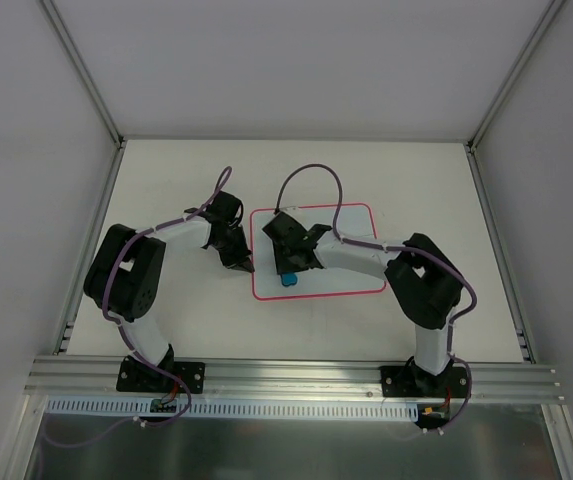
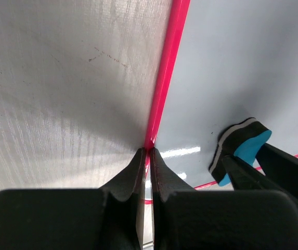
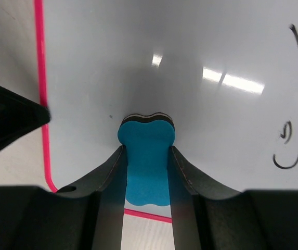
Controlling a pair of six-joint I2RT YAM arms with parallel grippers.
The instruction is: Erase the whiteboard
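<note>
clamping the eraser (image 3: pixel 146 174), your right gripper (image 3: pixel 146 149) is sitting on the whiteboard (image 3: pixel 164 62), near-left corner. your closed left gripper (image 2: pixel 149 152) is touching its rim.

The table (image 1: pixel 166 190) is a pale, off-white top with a faint woven grain. One thing lies flat on it: the whiteboard (image 1: pixel 336 284), white with a thin pink-red rim and rounded corners. It sits right under the right gripper (image 3: pixel 146 148) and its blue eraser (image 3: pixel 146 133), with dark pen strokes on the eraser's far side from the left gripper (image 2: pixel 149 153). The board's left rim runs at that gripper's tips. Bare table lies beyond the rim, with a faint reddish scuff (image 2: pixel 104 54).
</note>
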